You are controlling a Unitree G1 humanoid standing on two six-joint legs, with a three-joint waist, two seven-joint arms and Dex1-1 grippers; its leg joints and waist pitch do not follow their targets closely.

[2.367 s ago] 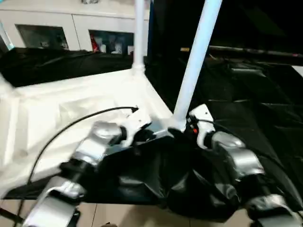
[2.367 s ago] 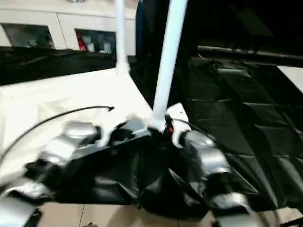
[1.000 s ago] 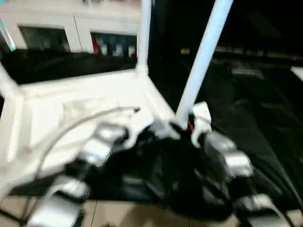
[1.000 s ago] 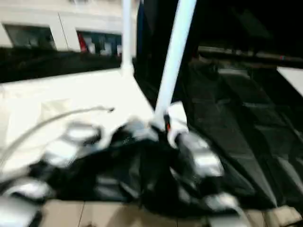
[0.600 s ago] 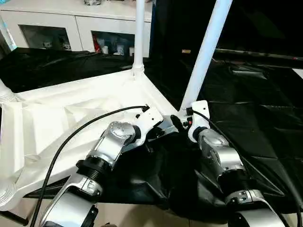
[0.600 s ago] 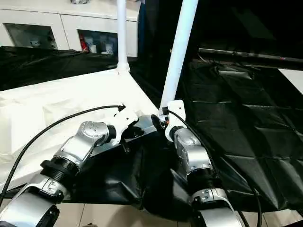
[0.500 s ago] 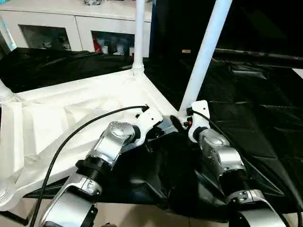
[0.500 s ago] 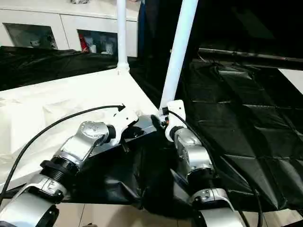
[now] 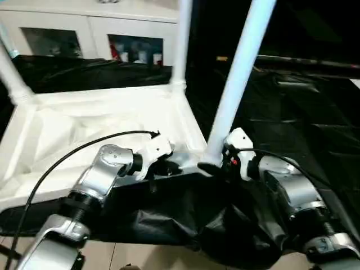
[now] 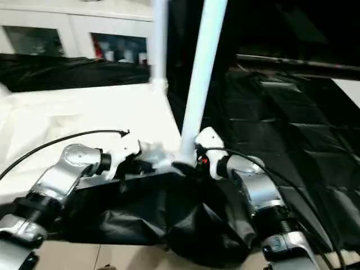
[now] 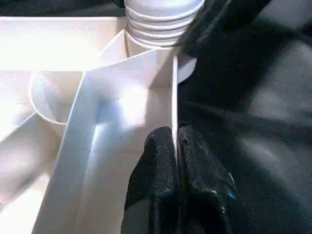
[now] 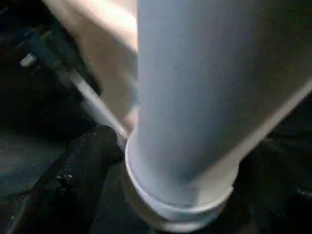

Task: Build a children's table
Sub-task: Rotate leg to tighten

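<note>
Where head views blur, left tool pinches tabletop rim

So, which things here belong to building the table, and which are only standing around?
For the job:
- tabletop, underside up
- near leg at its corner
- far leg
- left-side leg
- left end effector, pinching the tabletop's edge

Standing around:
- white cabinet
- black sheeting
</note>
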